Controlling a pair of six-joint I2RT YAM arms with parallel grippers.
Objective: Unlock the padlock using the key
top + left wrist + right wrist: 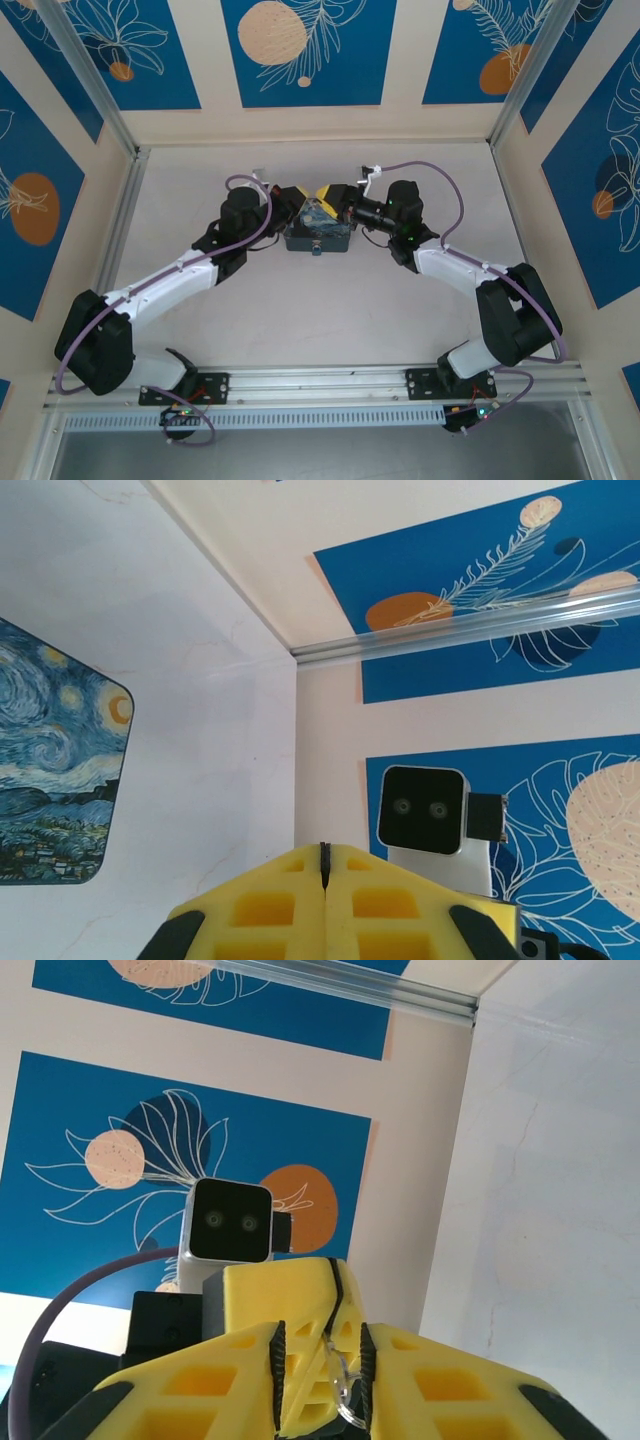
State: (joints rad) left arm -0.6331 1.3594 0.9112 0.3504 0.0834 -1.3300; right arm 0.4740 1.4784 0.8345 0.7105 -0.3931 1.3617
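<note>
Both grippers meet tip to tip above the Starry Night tin point(315, 238). My left gripper point(324, 865) is shut, its yellow fingers pressed flat together. In the right wrist view those left fingers point(300, 1300) poke in between the parted fingers of my right gripper point(322, 1335), which is open. A thin silvery loop point(345, 1385) sticks out of the left fingers' seam, close to my right gripper's right pad. Whether it belongs to the padlock or the key I cannot tell. Neither the padlock's blue body nor the key can be made out for certain.
The tin's painted lid point(50, 770) is on the tin, which stands on the white table below both grippers. The right wrist camera point(424, 808) faces them at close range. Blue-patterned walls close in the table at the back and sides.
</note>
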